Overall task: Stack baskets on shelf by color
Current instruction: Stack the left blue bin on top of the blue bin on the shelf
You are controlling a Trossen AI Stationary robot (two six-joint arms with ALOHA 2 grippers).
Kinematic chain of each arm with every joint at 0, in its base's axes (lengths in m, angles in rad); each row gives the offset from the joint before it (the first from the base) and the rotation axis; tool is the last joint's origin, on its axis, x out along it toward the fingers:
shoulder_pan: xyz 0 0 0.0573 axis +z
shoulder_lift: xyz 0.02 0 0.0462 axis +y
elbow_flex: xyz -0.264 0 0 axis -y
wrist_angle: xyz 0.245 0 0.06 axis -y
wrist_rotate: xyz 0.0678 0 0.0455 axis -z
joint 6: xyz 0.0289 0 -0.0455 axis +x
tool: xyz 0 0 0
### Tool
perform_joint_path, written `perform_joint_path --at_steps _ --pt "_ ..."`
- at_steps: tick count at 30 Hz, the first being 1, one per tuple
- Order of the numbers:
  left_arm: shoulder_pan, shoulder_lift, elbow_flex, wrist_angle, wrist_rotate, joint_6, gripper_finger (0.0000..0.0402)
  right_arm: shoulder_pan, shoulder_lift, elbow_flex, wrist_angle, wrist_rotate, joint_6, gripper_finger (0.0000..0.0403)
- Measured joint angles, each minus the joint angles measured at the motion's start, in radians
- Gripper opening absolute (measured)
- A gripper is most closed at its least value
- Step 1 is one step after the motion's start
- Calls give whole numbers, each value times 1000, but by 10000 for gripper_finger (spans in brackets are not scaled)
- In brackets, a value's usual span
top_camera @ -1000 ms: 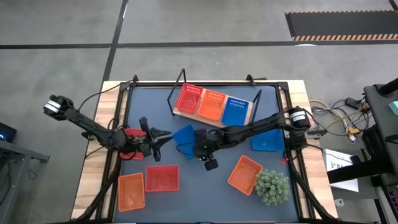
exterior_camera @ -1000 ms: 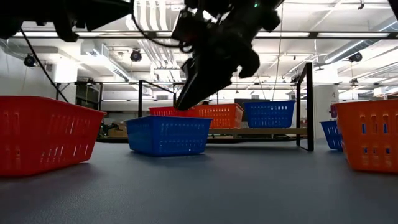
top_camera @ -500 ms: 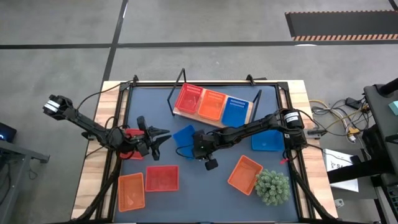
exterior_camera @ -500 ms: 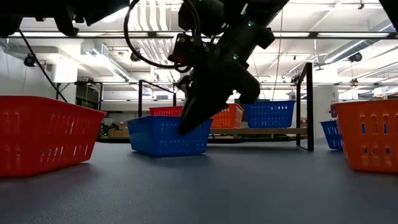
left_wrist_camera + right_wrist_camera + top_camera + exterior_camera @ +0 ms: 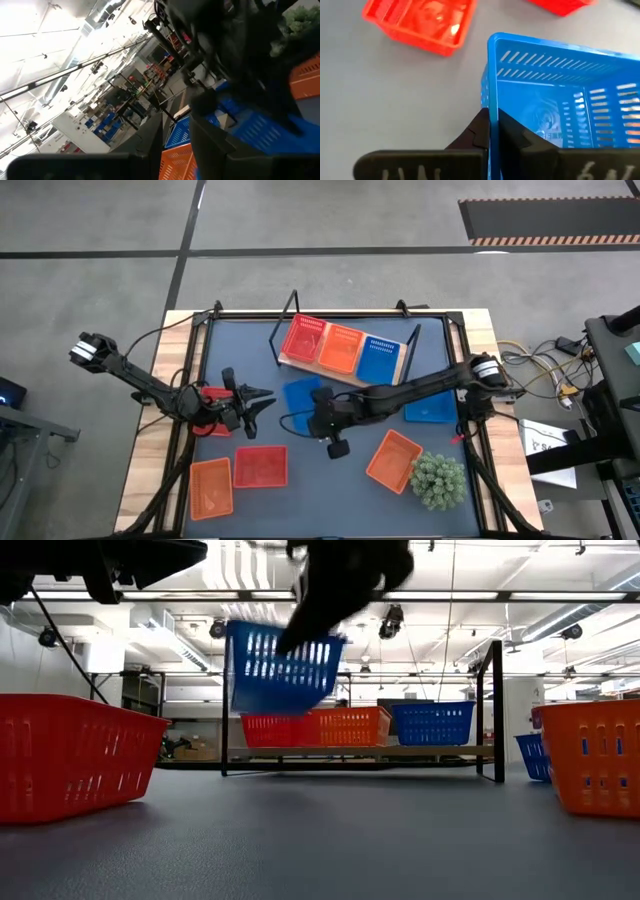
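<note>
Change since earlier frame: blue basket [image 5: 284,666] was resting on the counter [image 5: 300,480] in front of the shelf [image 5: 342,369]; it now hangs in the air, tilted, above shelf height in the low view.
Left gripper [image 5: 258,402]: to the left of the shelf front, over the counter, with a red basket [image 5: 212,405] partly hidden under the arm. Fingers spread apart, empty as far as can be seen.
Loose baskets left of shelf: one orange basket [image 5: 211,487] and one red basket [image 5: 261,467] side by side near the counter's front edge, well apart from the shelf.
Right gripper [image 5: 491,131]: directly in front of the shelf. Fingers clamped on the near wall of the lifted blue basket, one finger inside and one outside the rim.
Shelf contents: a red stack [image 5: 303,339], an orange stack [image 5: 341,347] and a blue stack [image 5: 378,358], in that order, each touching its neighbour. How many baskets each holds cannot be told.
Loose baskets right of shelf: a second blue basket [image 5: 432,407] just in front of the shelf's right end, partly under the right arm; an orange basket [image 5: 393,461] farther forward, beside the green plant [image 5: 437,480].
Progress: judged roughly half done. Three colour piles are started; one blue basket is in transit.
Remaining: judged to be placing the carried basket on the blue stack, then five baskets on the counter: two red, two orange, one blue.
</note>
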Motion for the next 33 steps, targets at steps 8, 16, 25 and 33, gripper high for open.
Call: perform_joint_path --at_steps 8,16,25,33 --pt "0 0 0 1 0 0 79 10 -59 176 -355 261 215 9" --pt "0 0 0 1 0 0 79 -21 -180 149 -565 387 372 9" --pt "0 0 0 1 0 0 79 -96 -353 -82 -568 384 484 9" --pt "0 0 0 1 0 0 79 -135 -476 -309 -409 316 443 9"
